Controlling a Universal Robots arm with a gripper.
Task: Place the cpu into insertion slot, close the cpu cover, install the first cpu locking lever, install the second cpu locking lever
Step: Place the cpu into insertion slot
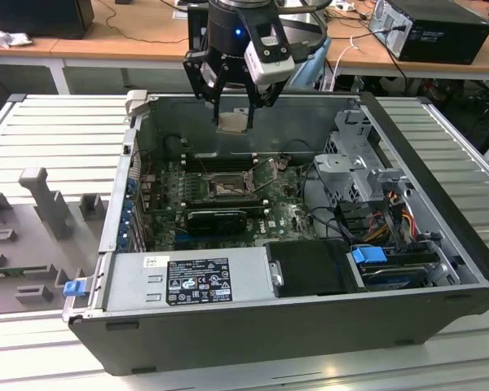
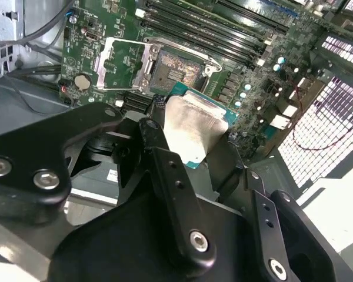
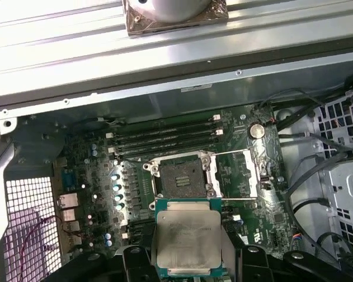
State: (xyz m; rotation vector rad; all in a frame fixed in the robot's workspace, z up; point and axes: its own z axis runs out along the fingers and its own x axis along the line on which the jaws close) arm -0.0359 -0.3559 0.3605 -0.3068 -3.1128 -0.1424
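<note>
Up above the case, the fingers pinch the cpu flat by its edges, slot roughly underneath (cover flipped open, looks like).

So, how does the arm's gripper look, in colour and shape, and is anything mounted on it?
The gripper is black, built of jointed link bars with silver screw heads at the joints. Above it the wrist is a dark cylinder with a small blue light. A pale grey box is fixed to its side.
</note>
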